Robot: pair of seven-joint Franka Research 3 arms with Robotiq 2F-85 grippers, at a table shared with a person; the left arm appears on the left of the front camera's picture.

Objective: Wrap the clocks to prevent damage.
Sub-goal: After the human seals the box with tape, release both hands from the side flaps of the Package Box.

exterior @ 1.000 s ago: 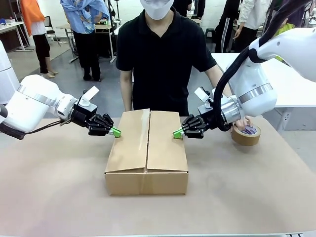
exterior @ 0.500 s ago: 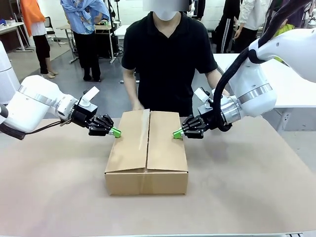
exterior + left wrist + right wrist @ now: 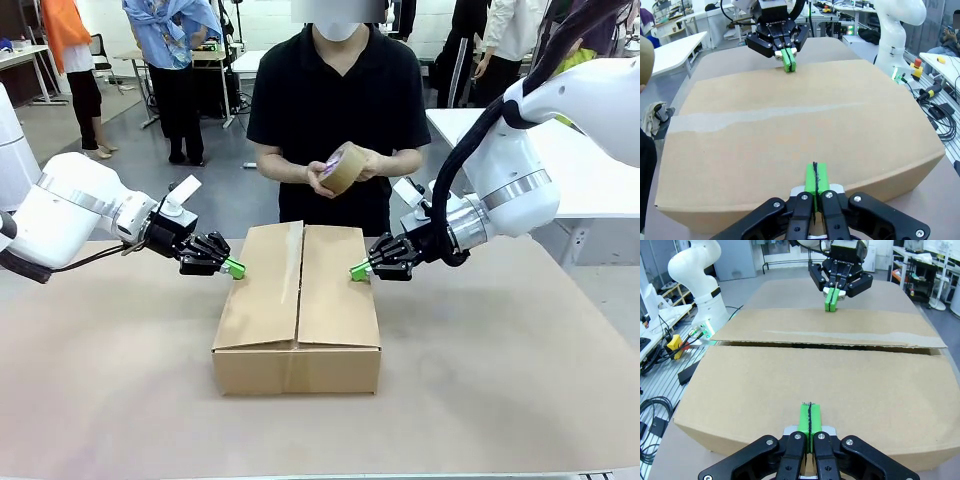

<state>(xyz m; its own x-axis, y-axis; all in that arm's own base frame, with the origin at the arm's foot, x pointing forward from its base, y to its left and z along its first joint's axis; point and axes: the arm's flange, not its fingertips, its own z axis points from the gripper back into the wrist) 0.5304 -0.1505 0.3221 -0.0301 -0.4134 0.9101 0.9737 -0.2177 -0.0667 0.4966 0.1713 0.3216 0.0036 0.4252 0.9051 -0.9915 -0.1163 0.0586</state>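
Note:
A closed cardboard box sits mid-table, its two top flaps meeting along a centre seam; the clocks are hidden. My left gripper is shut, its green tips pressing the box's left flap edge. My right gripper is shut too, tips resting on the right flap edge. Each wrist view shows the other gripper across the box top. The person behind the box holds a roll of brown tape in both hands at chest height.
The brown table surface has free room on both sides and in front of the box. A white table stands at the far right. People stand in the background.
The person lifted the tape roll from the table at the right and now holds it in both hands in front of the chest. Both grippers stayed still.

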